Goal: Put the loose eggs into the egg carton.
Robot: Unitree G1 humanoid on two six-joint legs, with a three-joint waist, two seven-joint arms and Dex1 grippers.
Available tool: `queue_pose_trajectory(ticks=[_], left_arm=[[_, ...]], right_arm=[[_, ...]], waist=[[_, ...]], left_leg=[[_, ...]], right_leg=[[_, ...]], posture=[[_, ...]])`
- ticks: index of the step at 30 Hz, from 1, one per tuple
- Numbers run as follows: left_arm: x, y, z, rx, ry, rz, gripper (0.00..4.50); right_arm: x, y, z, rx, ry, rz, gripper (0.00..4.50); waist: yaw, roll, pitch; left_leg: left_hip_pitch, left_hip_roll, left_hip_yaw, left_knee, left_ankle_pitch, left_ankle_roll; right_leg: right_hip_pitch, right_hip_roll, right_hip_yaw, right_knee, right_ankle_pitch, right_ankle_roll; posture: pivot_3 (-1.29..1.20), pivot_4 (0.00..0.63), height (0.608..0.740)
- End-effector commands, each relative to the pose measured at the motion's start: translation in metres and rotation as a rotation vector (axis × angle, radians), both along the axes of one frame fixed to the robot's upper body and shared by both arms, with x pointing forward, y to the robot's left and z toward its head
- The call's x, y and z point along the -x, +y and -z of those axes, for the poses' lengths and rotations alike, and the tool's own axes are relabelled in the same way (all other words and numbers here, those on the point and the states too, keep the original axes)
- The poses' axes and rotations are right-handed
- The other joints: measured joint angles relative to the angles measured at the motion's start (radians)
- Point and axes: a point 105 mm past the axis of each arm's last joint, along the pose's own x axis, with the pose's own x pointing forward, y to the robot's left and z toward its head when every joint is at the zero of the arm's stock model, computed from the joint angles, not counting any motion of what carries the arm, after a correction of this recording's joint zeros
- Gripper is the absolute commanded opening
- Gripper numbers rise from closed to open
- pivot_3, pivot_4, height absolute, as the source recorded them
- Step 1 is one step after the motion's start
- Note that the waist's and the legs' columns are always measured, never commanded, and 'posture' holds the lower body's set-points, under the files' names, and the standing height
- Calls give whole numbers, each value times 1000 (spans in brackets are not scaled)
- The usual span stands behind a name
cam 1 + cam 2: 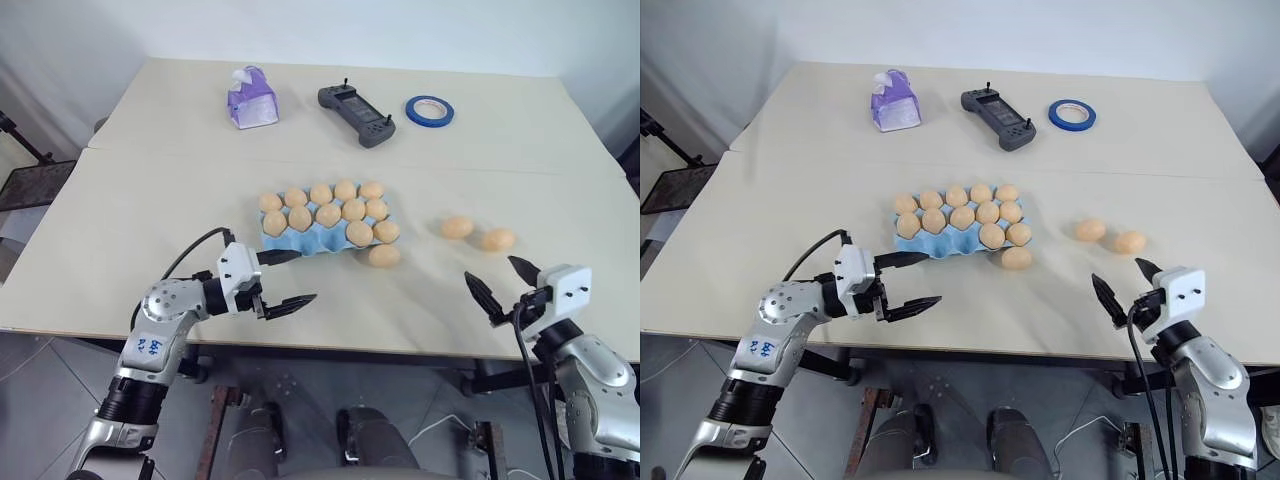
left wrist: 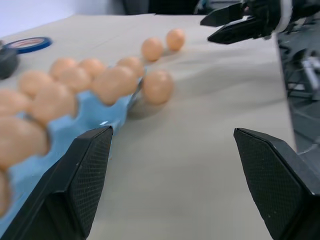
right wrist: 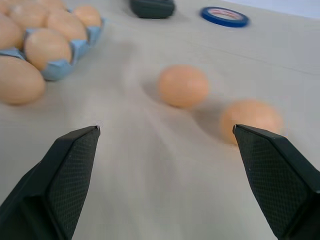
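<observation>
a: what's over on the left?
b: the left gripper [image 1: 285, 279], fingers spread wide and empty, near the table's [image 1: 120, 230] front edge, just short of the egg carton's [image 1: 290, 243] near left corner.
a: and the carton?
b: light blue, mid-table, two rows of five eggs [image 1: 329, 214] seated in its far cups; the near cups at its left are bare.
a: any loose ones?
b: one egg [image 1: 384, 256] lies on the table touching the carton's near right corner. two more, egg [image 1: 457, 227] and egg [image 1: 498, 239], lie side by side further right.
a: the right gripper?
b: right gripper [image 1: 506, 283] wide open, holding nothing, near the front edge, just short of that pair.
</observation>
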Motion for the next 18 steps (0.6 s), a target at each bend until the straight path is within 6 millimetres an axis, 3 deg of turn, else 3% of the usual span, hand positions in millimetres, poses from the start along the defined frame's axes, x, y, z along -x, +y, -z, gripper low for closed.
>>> queue_pose_trajectory(ticks=[1,8,18], left_arm=[[-4,-11,-9,12,-30,51,4481],[-10,-9,-14,26,-54,36,4481],[-4,2,-16,31,-63,-13,4481]], right_arm=[[7,-19,-4,17,-48,108,4500],[-8,-29,2,41,-49,138,4500],[-78,-48,-10,56,-16,136,4500]], waist=[[3,0,0],[4,0,0],[-9,0,0]], left_leg=[[0,0,0,0,0,0],[0,0,0,0,0,0],[1,0,0,2,0,0]], right_leg=[[0,0,0,0,0,0],[1,0,0,0,0,0],[1,0,0,1,0,0]], posture=[[0,150,740],[0,150,740],[0,150,740]])
